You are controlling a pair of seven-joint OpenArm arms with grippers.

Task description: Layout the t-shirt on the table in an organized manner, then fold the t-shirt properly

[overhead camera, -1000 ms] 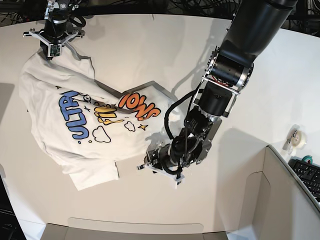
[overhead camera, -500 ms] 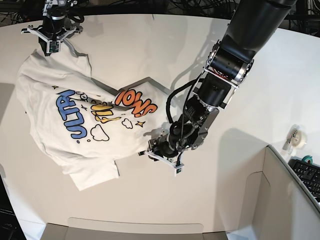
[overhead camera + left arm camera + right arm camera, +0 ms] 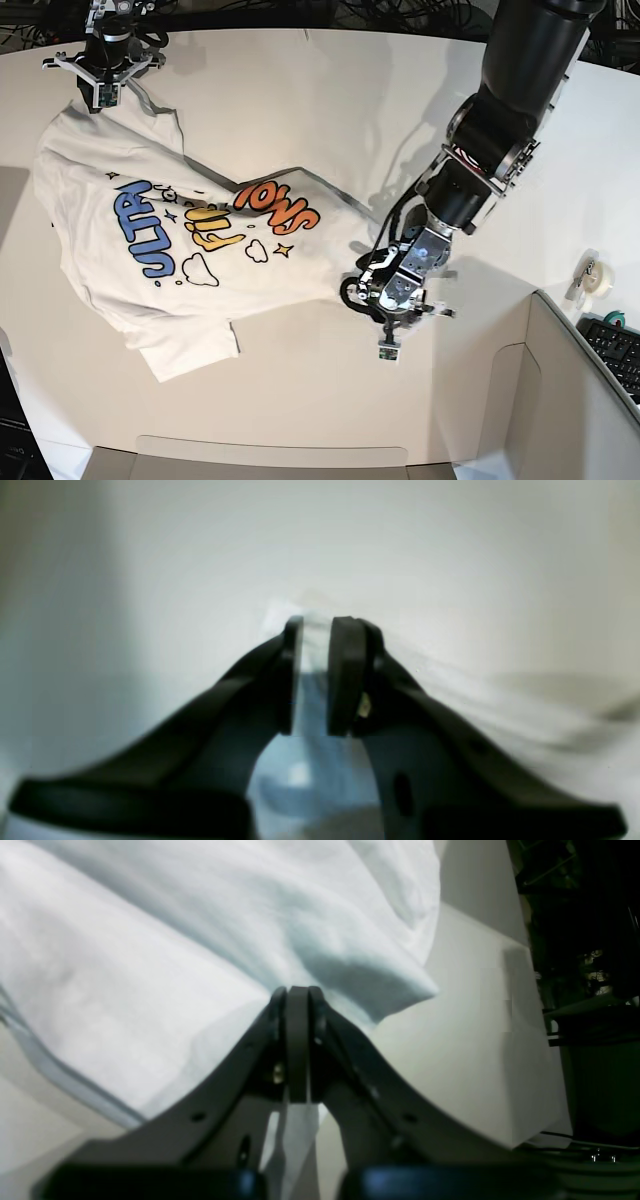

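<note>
White t-shirt point(image 3: 150, 250) print shows only from base; wrist views show both pincers pinching cloth

Printed tee point(image 3: 180, 240) rumpled on tbl point(image 3: 300, 100)

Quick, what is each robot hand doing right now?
Left end effector: closed on a pinch of the t-shirt.
Right end effector: shut tight on the t-shirt's edge.
</note>
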